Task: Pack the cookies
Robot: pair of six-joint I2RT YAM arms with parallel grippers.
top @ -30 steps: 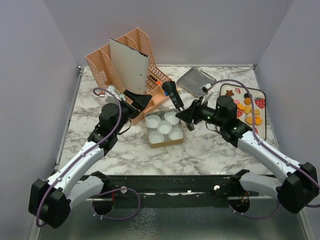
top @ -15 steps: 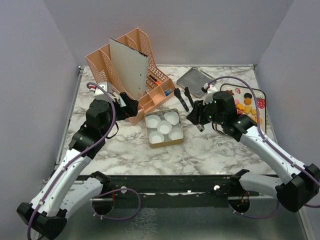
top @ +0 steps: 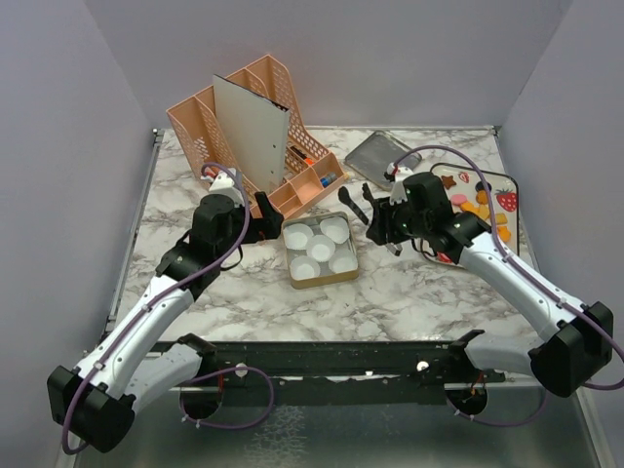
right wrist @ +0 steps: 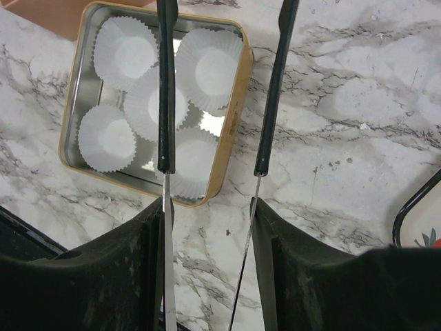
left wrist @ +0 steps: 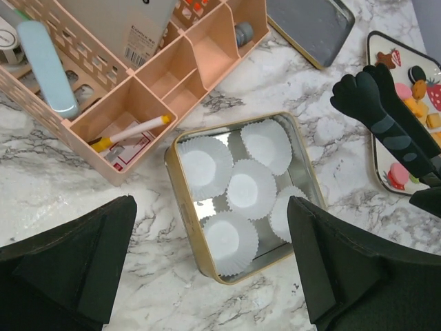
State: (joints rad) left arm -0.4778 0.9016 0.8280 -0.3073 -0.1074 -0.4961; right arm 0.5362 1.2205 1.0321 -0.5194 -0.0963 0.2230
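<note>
The cookies (top: pixel 480 207), orange-yellow squares with pink rounds, a brown star and a dark round, lie on a white tray at the right and also show in the left wrist view (left wrist: pixel 415 105). A gold-rimmed tin (top: pixel 292 261) holds several white paper cups with no cookies in them. My right gripper (top: pixel 386 226) (right wrist: pixel 207 214) is half open around black-tipped metal tongs (top: pixel 357 205) (right wrist: pixel 165 103), whose spread tips reach over the tin's right edge (right wrist: pixel 234 117). My left gripper (top: pixel 261 209) (left wrist: pixel 210 210) is open and empty, just left of the tin (left wrist: pixel 180 214).
A peach desk organizer (top: pixel 255 125) with a white card and pens stands at the back left, close to my left gripper. The tin's lid (top: pixel 382 154) lies at the back centre. The cookie tray (top: pixel 508 230) carries red strawberry prints.
My right gripper has drawn the tongs to the right, from over the tin towards the tray side. My left gripper pulled back left, then came forward again beside the tin.
</note>
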